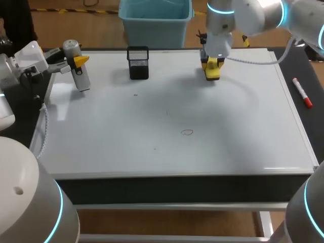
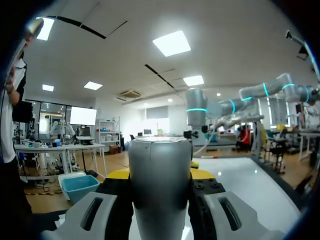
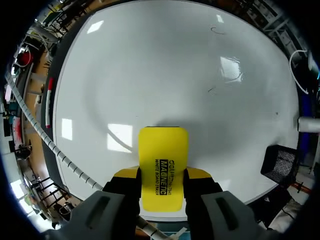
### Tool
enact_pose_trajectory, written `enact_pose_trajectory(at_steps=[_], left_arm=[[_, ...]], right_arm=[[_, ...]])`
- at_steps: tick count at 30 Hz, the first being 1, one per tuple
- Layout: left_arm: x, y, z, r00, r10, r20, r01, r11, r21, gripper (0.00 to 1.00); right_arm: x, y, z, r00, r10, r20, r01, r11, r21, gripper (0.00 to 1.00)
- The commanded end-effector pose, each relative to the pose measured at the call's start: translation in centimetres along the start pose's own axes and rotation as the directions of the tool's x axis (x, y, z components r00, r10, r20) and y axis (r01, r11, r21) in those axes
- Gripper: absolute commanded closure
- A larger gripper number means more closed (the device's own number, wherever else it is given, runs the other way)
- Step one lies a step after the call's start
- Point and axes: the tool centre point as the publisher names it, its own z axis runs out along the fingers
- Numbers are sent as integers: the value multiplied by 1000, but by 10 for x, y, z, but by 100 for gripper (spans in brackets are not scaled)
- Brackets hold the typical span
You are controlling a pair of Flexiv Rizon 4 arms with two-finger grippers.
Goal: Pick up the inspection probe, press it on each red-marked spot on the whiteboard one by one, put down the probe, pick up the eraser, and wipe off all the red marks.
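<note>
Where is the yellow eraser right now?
The eraser is held between the right gripper's fingers at the whiteboard's far edge, right of middle in the head view, with the black mesh cup to its left.

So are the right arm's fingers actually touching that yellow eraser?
Touching: the right wrist view shows both fingers pressed against opposite sides of the eraser.

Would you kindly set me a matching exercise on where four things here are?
Things: 1 grey cylindrical inspection probe; 2 yellow block eraser; 3 black mesh pen holder; 4 red marker pen.
Places: A standing free on the whiteboard; B held in the right gripper; C lying off the whiteboard's right edge; D held in the left gripper.
Pairs: 1-D; 2-B; 3-A; 4-C.
</note>
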Motion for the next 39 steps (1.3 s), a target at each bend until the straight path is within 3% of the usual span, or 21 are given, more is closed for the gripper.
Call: enact_pose_trajectory(at_steps=[1,34,35,39], left_arm=[[0,0,1,1000,2,1,-2,1000,2,100],[0,0,1,1000,2,1,-2,1000,2,100],[0,-8,4,1000,21,-6,-21,1000,10,100],[33,-24,36,994,78,-79,-81,996,-34,100]], right_arm=[[-4,-19,2,1000,0,-8,0,999,-48,100],[3,-26,2,1000,18,-5,-19,999,-45,100],[3,-26,2,1000,18,-5,-19,999,-45,100],[3,-26,2,1000,18,-5,-19,999,-45,100]])
